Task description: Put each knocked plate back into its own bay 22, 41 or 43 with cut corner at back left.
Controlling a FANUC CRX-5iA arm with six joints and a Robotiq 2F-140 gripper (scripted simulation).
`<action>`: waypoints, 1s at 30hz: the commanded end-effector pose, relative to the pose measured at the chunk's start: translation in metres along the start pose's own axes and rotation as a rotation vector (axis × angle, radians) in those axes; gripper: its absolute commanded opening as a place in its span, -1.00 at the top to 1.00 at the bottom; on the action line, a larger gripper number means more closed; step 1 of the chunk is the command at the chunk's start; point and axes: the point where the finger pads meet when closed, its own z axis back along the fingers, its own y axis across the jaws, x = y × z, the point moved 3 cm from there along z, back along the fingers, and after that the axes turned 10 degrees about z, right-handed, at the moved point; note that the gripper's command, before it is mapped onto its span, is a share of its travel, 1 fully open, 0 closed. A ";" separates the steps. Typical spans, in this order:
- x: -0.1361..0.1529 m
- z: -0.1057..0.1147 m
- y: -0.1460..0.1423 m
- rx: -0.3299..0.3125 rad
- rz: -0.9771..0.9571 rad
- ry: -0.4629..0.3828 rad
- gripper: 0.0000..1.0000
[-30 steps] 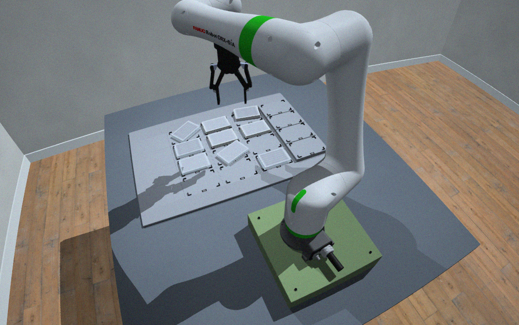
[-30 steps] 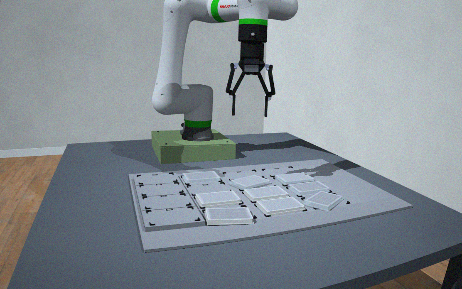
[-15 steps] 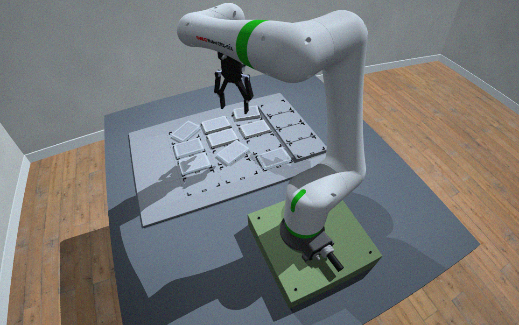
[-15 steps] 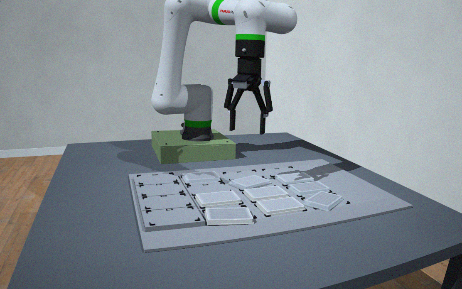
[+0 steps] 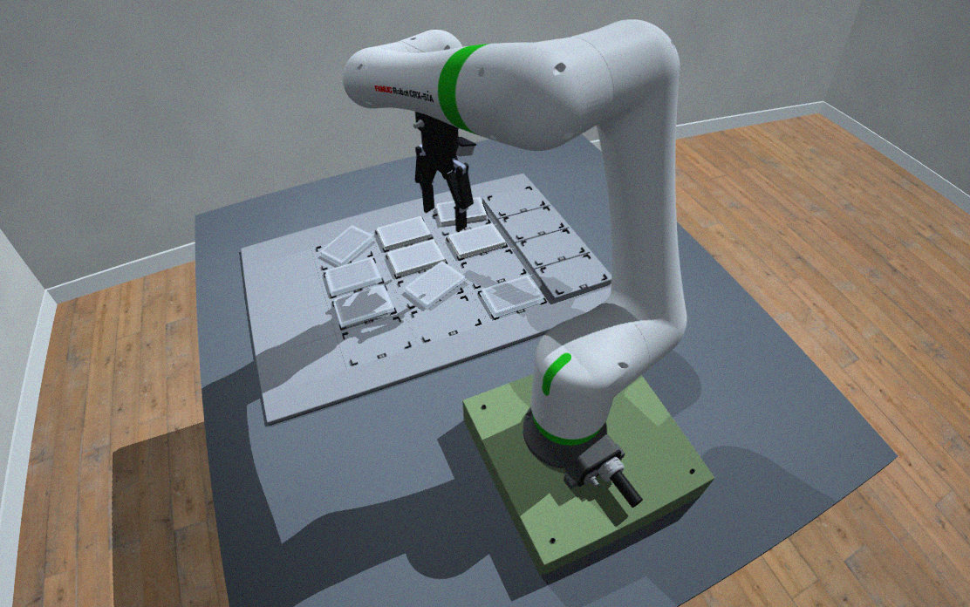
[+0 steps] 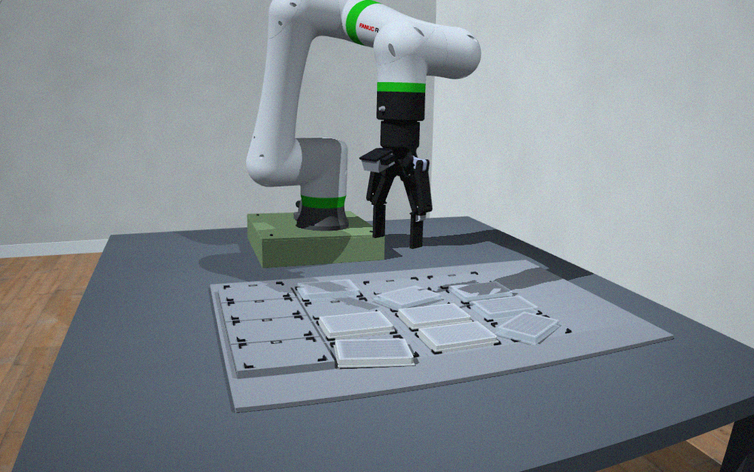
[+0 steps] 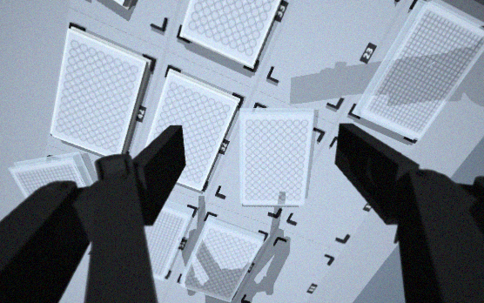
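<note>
My gripper (image 5: 445, 214) is open and empty, and hangs well above the deck (image 5: 422, 286). In the wrist view its fingers stand on either side of the 96-well plate of bay 22 (image 7: 276, 157), lined up with its long sides. That plate (image 5: 433, 283) lies turned askew across its bay's corner pieces and also shows in the exterior view (image 6: 407, 296). The 384-well plate of bay 41 (image 5: 346, 243) lies rotated at the back left. The 384-well plate of bay 43 (image 5: 458, 211) sits slightly off its bay, partly hidden behind my fingers.
Sealed plates sit square in bays 42 (image 5: 403, 232), 33 (image 5: 475, 240), 32 (image 5: 414, 256), 31 (image 5: 352, 276), 21 (image 5: 363, 305) and 13 (image 5: 511, 295). Column 4's raised bays (image 5: 550, 243) are empty. The arm's green base (image 5: 586, 472) stands in front of the deck.
</note>
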 end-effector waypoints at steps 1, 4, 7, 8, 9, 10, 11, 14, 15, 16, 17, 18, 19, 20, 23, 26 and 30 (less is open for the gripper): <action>-0.005 -0.013 0.000 -0.003 -0.107 0.006 -0.40; -0.009 -0.025 0.002 -0.003 -0.201 0.005 -0.40; -0.013 -0.038 0.003 -0.004 -0.294 0.004 -0.40; -0.014 -0.040 0.004 -0.004 -0.321 0.003 -0.40; -0.014 -0.040 0.004 -0.004 -0.321 0.003 -0.40; -0.016 -0.044 0.004 -0.004 -0.355 0.003 -0.40; -0.017 -0.048 0.005 -0.004 -0.388 0.003 -0.40; -0.018 -0.053 0.006 -0.004 -0.415 0.002 -0.40; -0.018 -0.053 0.006 -0.004 -0.415 0.002 -0.40; -0.018 -0.053 0.006 -0.004 -0.415 0.002 -0.40; -0.018 -0.053 0.006 -0.004 -0.415 0.002 -0.40; -0.018 -0.052 0.006 -0.004 -0.415 0.002 -0.40; -0.018 -0.052 0.006 -0.004 -0.415 0.002 -0.40; -0.018 -0.052 0.006 -0.004 -0.415 0.002 -0.40; -0.018 -0.053 0.006 -0.004 -0.415 0.002 -0.40; -0.018 -0.052 0.006 -0.004 -0.415 0.002 -0.40; -0.018 -0.052 0.010 -0.004 -0.415 0.002 -1.00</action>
